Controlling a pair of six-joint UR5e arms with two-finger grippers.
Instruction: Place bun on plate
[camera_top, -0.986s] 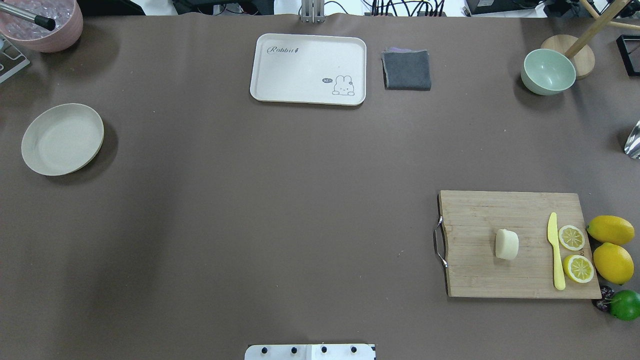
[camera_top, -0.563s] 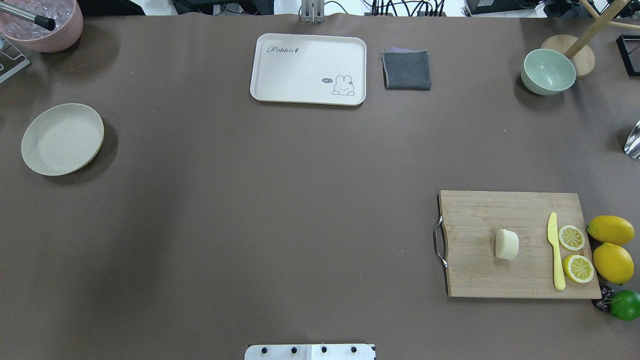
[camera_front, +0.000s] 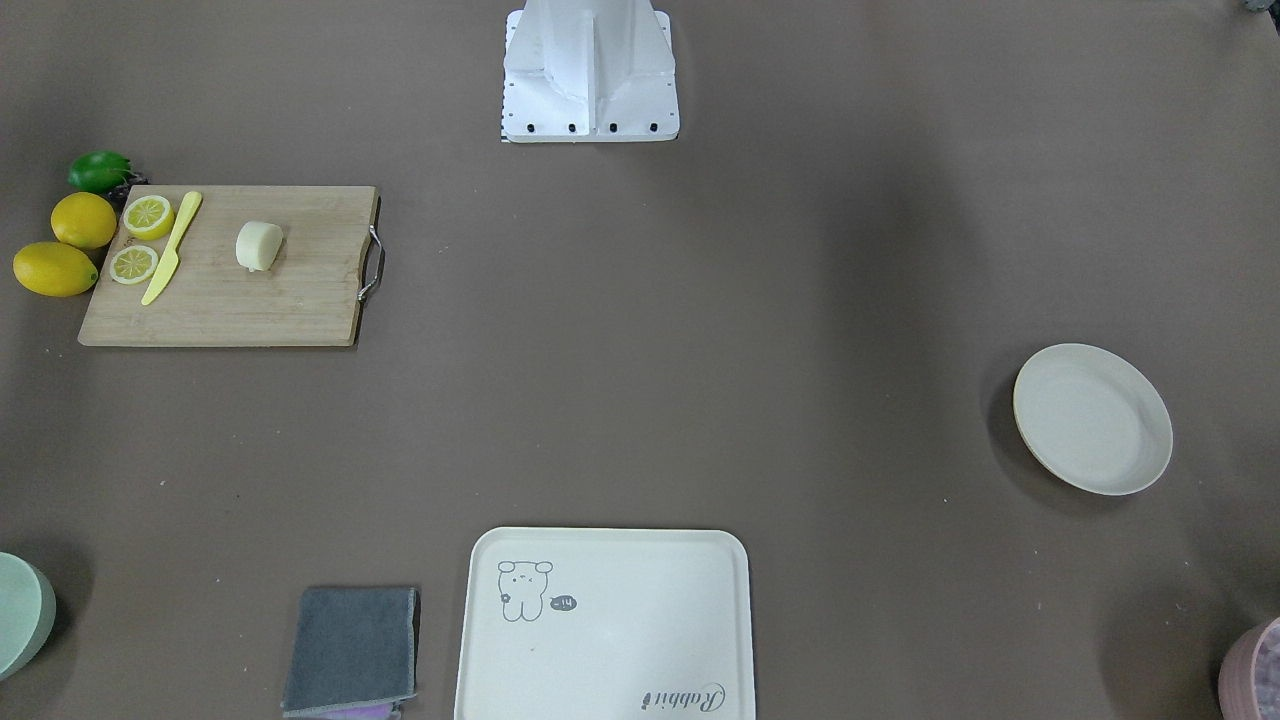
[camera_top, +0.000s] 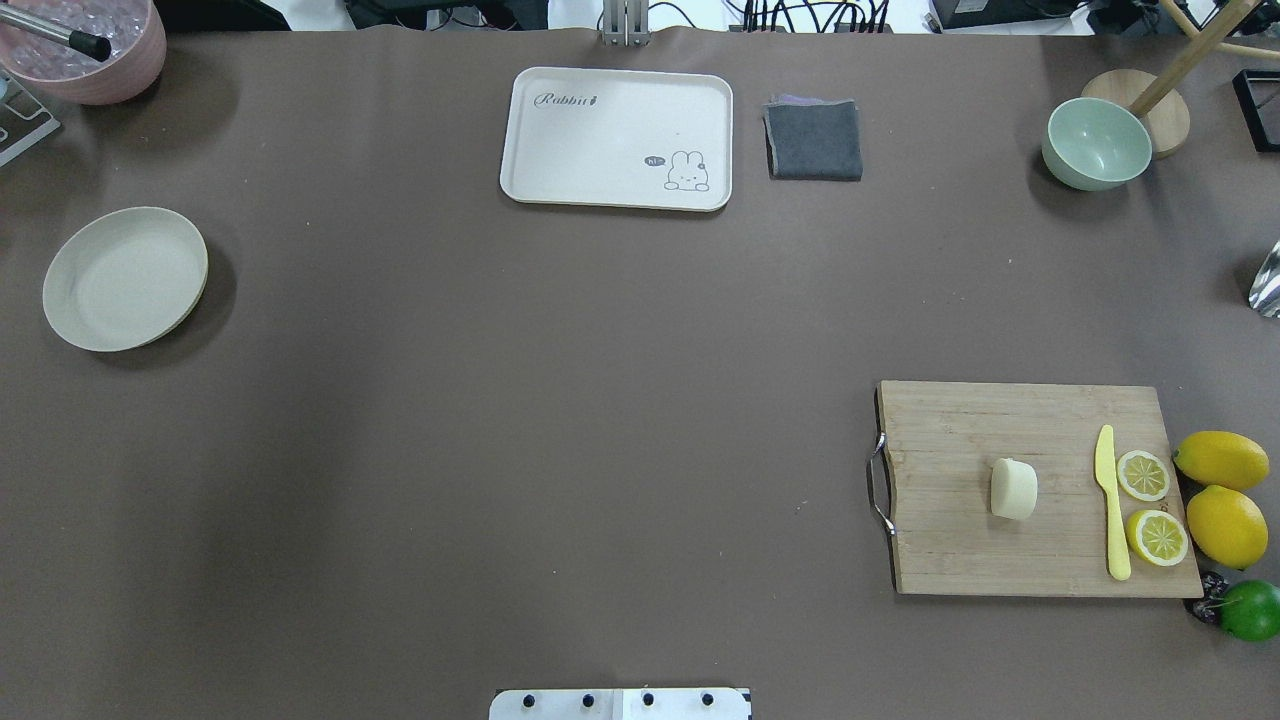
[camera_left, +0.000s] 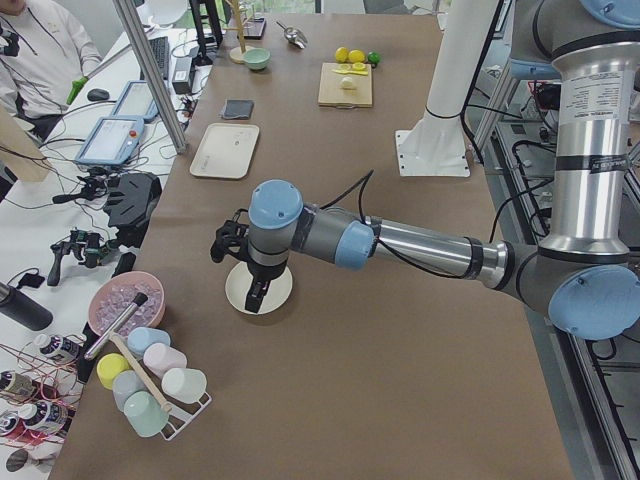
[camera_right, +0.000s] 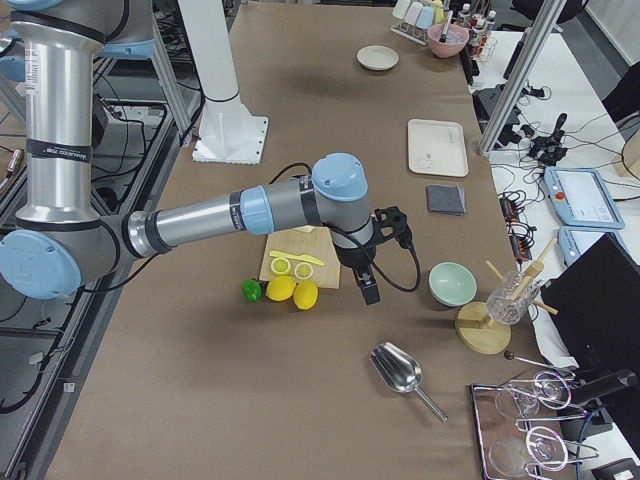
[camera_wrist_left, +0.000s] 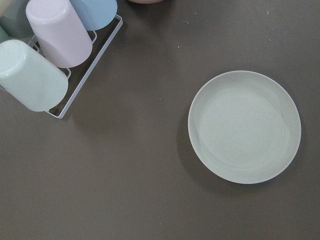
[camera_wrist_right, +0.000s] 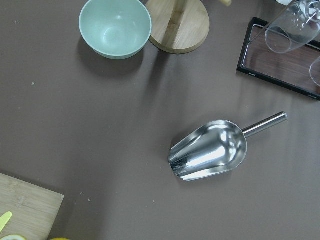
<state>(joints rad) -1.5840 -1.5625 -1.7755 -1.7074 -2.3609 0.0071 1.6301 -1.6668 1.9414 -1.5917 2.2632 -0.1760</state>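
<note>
1. The table cover (camera_top: 560, 400) in front of me is matt brown and smooth; I cannot tell whether it is paper or plastic.
2. The cutting board (camera_top: 1040, 430) is pale wood with a fine straight grain. Its handle (camera_top: 879, 497) is shiny metal.
3. The bun (camera_top: 1013, 489) has a smooth, matt skin.
4. The knife (camera_top: 1110, 520) looks like smooth yellow plastic.
5. Under my left wrist, the plate (camera_wrist_left: 245, 127) is matt and faintly speckled.
6. Under my right wrist, the scoop (camera_wrist_right: 210, 152) is polished, mirror-bright metal.
7. The bowl (camera_wrist_right: 115, 27) has a soft sheen; the round base (camera_wrist_right: 180, 25) beside it is wood.
8. The cloth (camera_top: 814, 140) is dull grey fabric.
9. The tray (camera_top: 600, 140) is matt.
</note>
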